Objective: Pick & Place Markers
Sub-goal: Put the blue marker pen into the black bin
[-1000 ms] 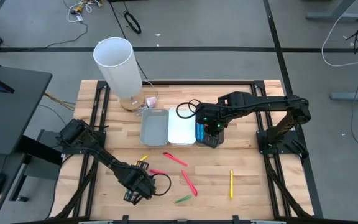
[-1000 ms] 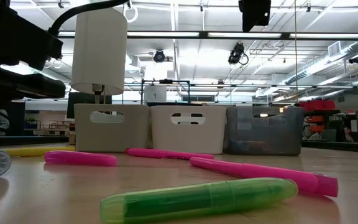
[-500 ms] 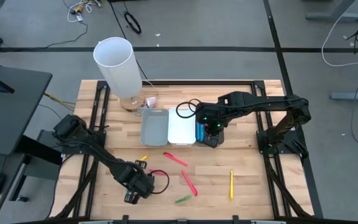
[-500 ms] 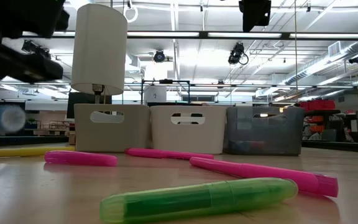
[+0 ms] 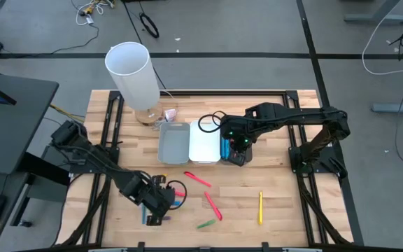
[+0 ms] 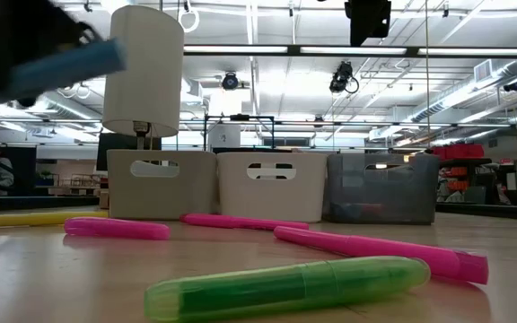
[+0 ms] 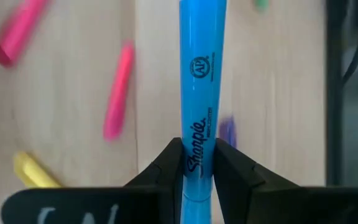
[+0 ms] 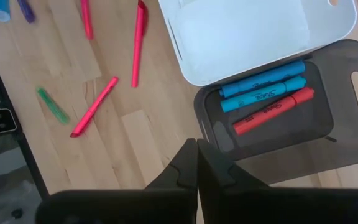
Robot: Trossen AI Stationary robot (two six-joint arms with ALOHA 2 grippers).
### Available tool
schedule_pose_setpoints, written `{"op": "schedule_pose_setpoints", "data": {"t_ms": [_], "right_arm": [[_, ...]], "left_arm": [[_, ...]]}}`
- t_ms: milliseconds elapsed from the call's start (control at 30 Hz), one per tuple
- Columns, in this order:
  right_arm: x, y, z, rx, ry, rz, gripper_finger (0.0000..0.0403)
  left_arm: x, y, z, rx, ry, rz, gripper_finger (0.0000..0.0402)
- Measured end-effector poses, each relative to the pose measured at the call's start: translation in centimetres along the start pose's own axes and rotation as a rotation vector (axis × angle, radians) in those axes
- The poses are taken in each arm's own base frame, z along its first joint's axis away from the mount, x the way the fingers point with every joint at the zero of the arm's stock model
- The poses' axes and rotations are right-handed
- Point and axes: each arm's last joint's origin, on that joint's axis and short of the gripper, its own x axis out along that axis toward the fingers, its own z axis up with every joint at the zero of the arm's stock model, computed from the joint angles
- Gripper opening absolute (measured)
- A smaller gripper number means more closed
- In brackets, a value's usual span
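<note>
- Markers lie loose on the wooden worktop [image 5: 278,185] in the high view: a pink marker [image 5: 197,179] just in front of the bins, a second pink marker [image 5: 213,206] nearer the front edge, a green marker [image 5: 206,224] beyond it, and a yellow marker [image 5: 260,207] off to the right. The left gripper [image 5: 161,203] is at the front left, pinching a blue marker [image 5: 178,204]. The right gripper [image 5: 241,148] hangs over the dark bin [image 5: 238,160], which stands beside a white bin [image 5: 204,143] and a grey bin [image 5: 173,142]. A tall white cylinder [image 5: 133,73] stands at the back left.
- Low view: the green marker [image 6: 287,285] lies nearest, with pink ones [image 6: 380,250] [image 6: 117,228] behind it and a yellow one [image 6: 25,217] at the left. The blue marker [image 6: 56,67] is up in the air at the upper left, tilted. The three bins [image 6: 270,186] stand in a row behind.
- Left wrist view: the two dark fingers [image 7: 164,171] press on both sides of the blue marker [image 7: 201,81], held clear above the worktop; pink markers [image 7: 118,92] and a yellow marker [image 7: 33,172] lie below.
- Right wrist view: the right gripper [image 8: 197,155] has its fingers pressed together with nothing between them, above the dark bin [image 8: 340,127], which holds two blue markers [image 8: 263,87] and a red marker [image 8: 273,111]. The white bin [image 8: 253,31] sits next to it.
</note>
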Motion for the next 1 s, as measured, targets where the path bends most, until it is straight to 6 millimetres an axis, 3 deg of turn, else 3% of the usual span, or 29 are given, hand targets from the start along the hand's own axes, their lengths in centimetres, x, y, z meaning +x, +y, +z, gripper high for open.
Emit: {"op": "schedule_pose_setpoints", "data": {"t_ms": [267,467,1000], "right_arm": [[-0.1,-0.1,0.0,0.0,-0.022,-0.043,0.0002],[-1.3,-0.3,-0.4,0.009,-0.075,-0.057,0.0002],[-4.3,-0.6,-0.6,0.023,-0.315,-0.09,0.0002]], "left_arm": [[-2.8,1.1,2.4,-0.097,-0.269,0.008,0.0069],[-4.5,2.3,4.0,-0.169,-0.437,0.015,0.0068],[-6.9,6.0,8.9,-0.229,-0.828,0.01,0.0068]]}}
